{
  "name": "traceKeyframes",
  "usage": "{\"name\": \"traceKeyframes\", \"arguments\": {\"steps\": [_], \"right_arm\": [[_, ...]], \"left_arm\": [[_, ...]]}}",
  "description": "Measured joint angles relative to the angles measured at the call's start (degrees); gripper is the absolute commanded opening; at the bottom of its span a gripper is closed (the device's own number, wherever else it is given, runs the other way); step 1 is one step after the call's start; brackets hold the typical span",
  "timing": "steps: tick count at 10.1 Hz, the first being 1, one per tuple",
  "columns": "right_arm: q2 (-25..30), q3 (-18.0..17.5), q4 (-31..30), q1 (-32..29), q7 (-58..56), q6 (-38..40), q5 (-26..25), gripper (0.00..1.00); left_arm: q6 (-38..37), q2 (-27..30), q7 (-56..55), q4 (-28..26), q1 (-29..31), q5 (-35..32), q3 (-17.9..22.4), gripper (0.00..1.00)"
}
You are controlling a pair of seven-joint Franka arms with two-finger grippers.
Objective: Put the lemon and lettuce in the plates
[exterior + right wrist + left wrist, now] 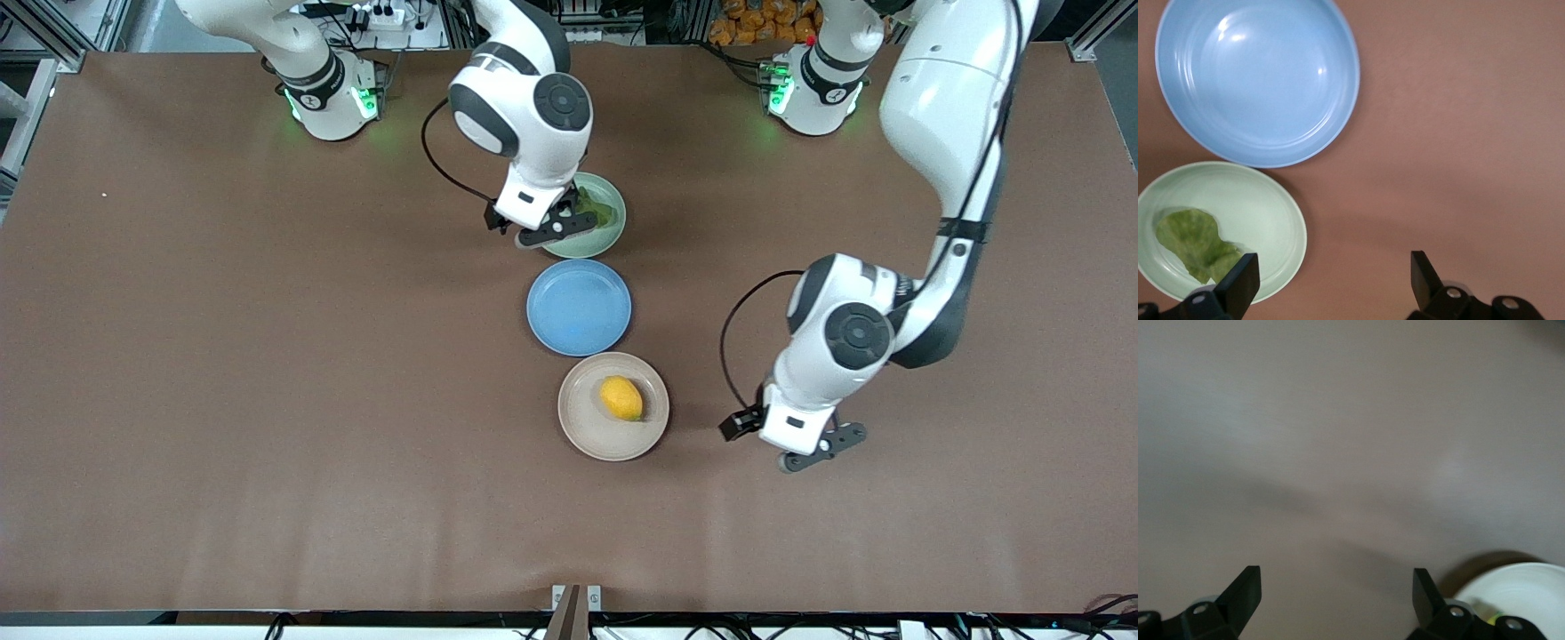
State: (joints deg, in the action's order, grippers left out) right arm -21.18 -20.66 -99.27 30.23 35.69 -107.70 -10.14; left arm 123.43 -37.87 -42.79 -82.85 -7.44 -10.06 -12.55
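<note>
Small oval yellow lemon (621, 397) lies in round beige-cream plate (578, 427); wrinkly dark-green lettuce (1195, 243) in pale green plate (1271, 213). Right gripper (1331, 283) over that plate's edge, left gripper (1337, 597) over bare table, both spread, empty. Task looks complete.

My right arm comes down from its base and bends forward over the middle of the surface (222, 356), its wrist turned downward. Its right pincer (553, 227) hangs high with the fingers (1238, 283) spread wide apart and nothing between them. My left arm reaches out in a long arc from its base, elbow high, forearm folding back toward the surface, wrist pointed down. Its left pincer (822, 449) hovers over bare surface toward the left arm's end, and its fingers (1245, 593) also stand wide apart, gripping nothing. Both wrist views show the two dark fingertips parted, with only surface between them on the left.
</note>
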Motion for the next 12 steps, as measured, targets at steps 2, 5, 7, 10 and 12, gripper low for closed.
{"name": "traceKeyframes", "arguments": {"steps": [2, 5, 7, 10, 12], "right_arm": [[2.7, -0.1, 0.2, -5.2, -2.7, 0.2, 0.6, 1.0], [6.5, 0.0, 0.4, -12.6, -9.5, 0.7, 4.6, 1.0], [8.3, 1.9, 0.5, -16.0, -13.7, 1.9, 4.8, 1.0], [8.6, 6.9, 0.5, -19.4, -19.9, 2.0, 4.9, 1.0], [8.7, 7.4, 0.8, -25.3, -25.6, 2.0, 5.0, 1.0]], "left_arm": [[-3.0, 4.1, 6.6, -4.5, 4.3, 0.0, -0.2, 1.0], [-3.5, 15.6, 16.8, -19.4, 1.9, 4.0, 7.3, 1.0], [-3.8, 25.3, 23.6, -29.9, -3.4, 6.9, 15.2, 1.0], [-6.1, 33.8, 25.8, -34.6, -0.9, 7.0, 14.4, 1.0], [-6.3, 37.2, 26.1, -34.5, 1.6, 7.0, 12.4, 1.0]]}}
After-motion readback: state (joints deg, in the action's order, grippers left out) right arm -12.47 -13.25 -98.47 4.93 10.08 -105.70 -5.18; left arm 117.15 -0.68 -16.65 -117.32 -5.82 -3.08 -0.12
